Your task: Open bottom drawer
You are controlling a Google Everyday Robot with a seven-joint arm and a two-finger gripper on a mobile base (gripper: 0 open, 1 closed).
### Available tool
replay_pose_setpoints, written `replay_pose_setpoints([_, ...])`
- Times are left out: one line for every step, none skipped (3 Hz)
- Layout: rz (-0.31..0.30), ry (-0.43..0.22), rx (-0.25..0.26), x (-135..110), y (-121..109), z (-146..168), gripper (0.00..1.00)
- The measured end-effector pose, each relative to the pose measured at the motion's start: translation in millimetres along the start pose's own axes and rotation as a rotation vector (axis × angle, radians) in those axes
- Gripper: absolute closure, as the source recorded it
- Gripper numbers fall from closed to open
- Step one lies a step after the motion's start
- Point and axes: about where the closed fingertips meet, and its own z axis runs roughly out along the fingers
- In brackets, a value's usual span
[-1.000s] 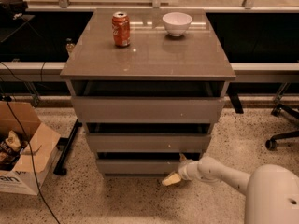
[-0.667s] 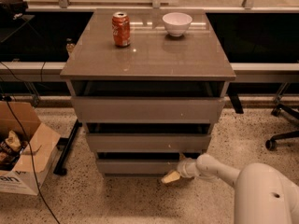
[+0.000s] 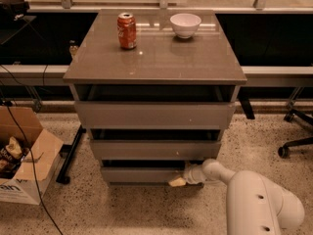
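The bottom drawer [image 3: 142, 174] is the lowest and slimmest of three grey-taupe fronts in the cabinet, with a dark gap above it. My gripper [image 3: 178, 181] reaches in from the lower right on a white arm and sits at the right end of that front, at its lower edge, touching or nearly touching it. The middle drawer [image 3: 154, 150] and the tall top drawer [image 3: 154, 114] sit above, each with a dark gap over it.
A red soda can [image 3: 127, 31] and a white bowl [image 3: 185, 24] stand on the cabinet top [image 3: 156, 58]. An open cardboard box [image 3: 24, 160] lies on the floor at left, with cables beside it. An office chair base [image 3: 296, 141] is at right.
The arm has shifted slightly left, closer to the camera. The gripper stays at the right end of the bottom drawer front. The drawers look unchanged.
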Motion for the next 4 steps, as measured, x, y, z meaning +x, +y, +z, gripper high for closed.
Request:
replay_pose_setpoints([-0.001,0.007,0.004,1.7,-2.6,-2.9,0.5])
replay_pose_setpoints([-0.001,0.007,0.004,-1.4,-2.3,-6.4,0.73])
replay_pose_setpoints([-0.001,0.006,0.004,-4.9,-2.0,-10.3,0.7])
replay_pose_setpoints([-0.001,0.007,0.004,-5.3,-1.9,-10.8,0.39])
